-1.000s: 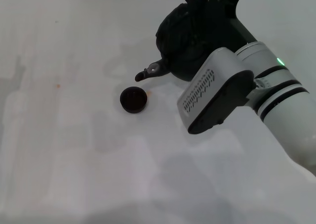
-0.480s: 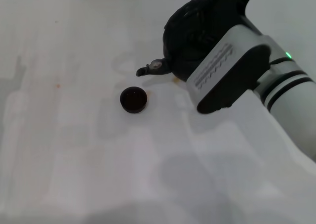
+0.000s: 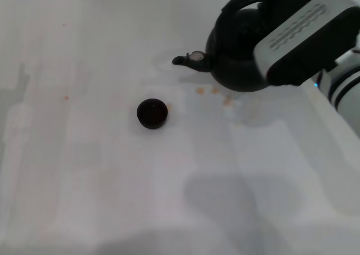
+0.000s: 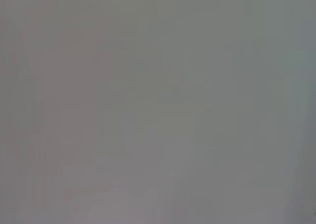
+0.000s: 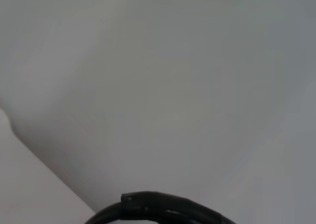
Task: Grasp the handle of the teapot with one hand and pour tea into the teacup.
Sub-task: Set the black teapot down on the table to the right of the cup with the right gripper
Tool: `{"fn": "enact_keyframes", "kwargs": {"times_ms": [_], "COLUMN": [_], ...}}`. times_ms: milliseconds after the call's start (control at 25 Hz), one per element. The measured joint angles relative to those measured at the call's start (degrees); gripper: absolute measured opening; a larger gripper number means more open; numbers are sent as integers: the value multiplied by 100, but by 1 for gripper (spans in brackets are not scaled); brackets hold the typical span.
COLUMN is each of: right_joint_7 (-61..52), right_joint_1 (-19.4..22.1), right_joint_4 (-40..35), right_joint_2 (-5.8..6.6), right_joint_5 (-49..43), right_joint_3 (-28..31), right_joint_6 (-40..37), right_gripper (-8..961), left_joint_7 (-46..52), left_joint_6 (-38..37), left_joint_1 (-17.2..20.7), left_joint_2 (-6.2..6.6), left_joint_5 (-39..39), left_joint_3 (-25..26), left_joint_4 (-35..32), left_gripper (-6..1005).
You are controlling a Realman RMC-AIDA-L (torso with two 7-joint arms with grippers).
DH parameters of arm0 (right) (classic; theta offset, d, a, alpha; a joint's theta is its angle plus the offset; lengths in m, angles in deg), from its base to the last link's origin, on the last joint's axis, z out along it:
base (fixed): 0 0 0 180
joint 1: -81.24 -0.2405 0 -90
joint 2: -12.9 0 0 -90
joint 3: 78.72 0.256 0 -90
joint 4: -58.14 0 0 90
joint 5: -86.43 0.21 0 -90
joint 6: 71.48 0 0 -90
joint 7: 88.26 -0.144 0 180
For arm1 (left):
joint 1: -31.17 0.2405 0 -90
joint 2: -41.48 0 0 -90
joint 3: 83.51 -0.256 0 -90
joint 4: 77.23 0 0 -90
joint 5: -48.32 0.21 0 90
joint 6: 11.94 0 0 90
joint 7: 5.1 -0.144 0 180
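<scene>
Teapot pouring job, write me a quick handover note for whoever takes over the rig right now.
Right pincer: at the handle of the teapot, far right of the table; fingers closed on the handle, gripping it.
Left pincer: not in view; its wrist camera shows only a blank surface.
Teapot: about upright, spout pointing toward the robot's left, well away from the teacup.
Teacup: upright near the table's middle; fill level cannot be judged.
Tea: orange-brown drops on the table near the teapot's base.
Still to do: confirm the cup is filled; if so, release the handle and retract.
</scene>
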Motion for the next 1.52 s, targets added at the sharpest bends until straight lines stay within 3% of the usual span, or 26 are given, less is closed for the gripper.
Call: {"fn": "enact_keyframes", "kwargs": {"times_ms": [560,1520], "right_joint_7": [-56,-531], "right_joint_1": [739,845], "right_joint_4": [-322,-6], "right_joint_2": [-11,-4], "right_joint_5": [298,308], "right_joint_3": [643,882], "right_joint_6": [-764,-1196], "right_gripper": [151,176], "left_joint_7": [0,0], "left_joint_6": [0,-8], "left_joint_1": [-20,-67], "left_joint_2": [0,9], "left_joint_5": [0,1], "left_joint_3": [39,39], "left_joint_4": [9,9], "left_gripper": [866,866]}}
